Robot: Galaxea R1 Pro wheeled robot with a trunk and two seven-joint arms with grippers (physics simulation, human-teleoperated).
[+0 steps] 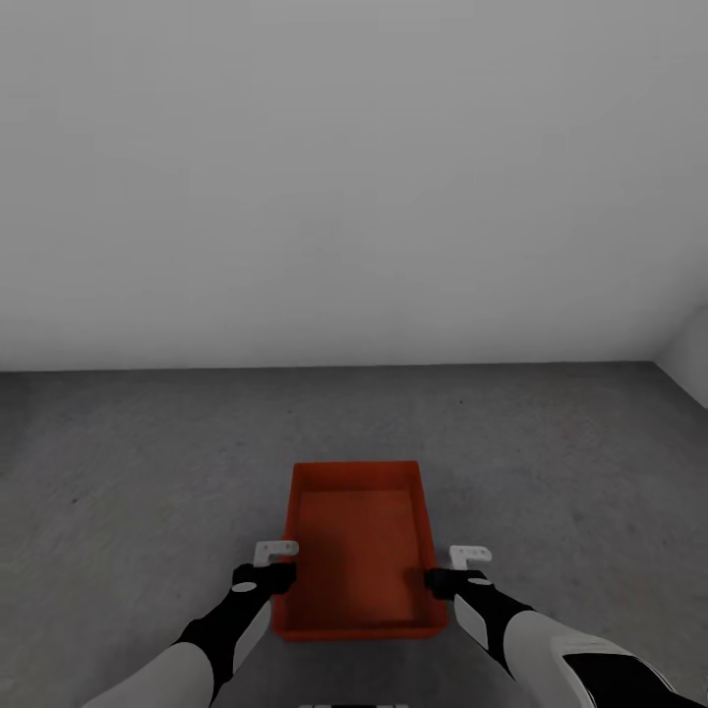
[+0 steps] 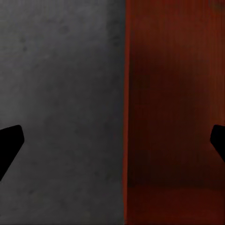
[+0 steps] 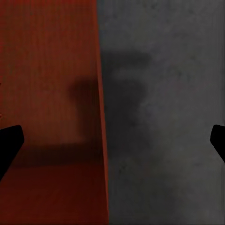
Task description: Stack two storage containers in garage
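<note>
Orange-red rectangular plastic storage container (image 1: 359,551), lidless with smooth plain walls, sits low in the head view on the dull dark-grey mottled concrete floor (image 1: 147,462), its long axis running away from the robot toward the plain white wall (image 1: 354,177). The bin lies well short of the line where floor meets wall, roughly midway across the visible floor, and its inside is bare. A second white wall (image 1: 691,354) meets the floor at the far right corner.

The left gripper (image 1: 278,562) is at the bin's left long wall, near the end closest to the robot, and the right gripper (image 1: 444,568) is at the right long wall opposite it. In the left wrist view the container's wall edge (image 2: 126,117) runs between the two dark fingertips (image 2: 9,145), one tip over the concrete and the other over the orange-red interior, so the left jaws stand spread, straddling the wall with clear space on both sides. The right wrist view shows the same arrangement: the wall edge (image 3: 101,117) passes between the spread fingertips (image 3: 9,145), one over the bin's inside, one over the grey floor (image 3: 164,117), where a soft shadow falls beside the wall. Neither gripper is pinching the wall.
</note>
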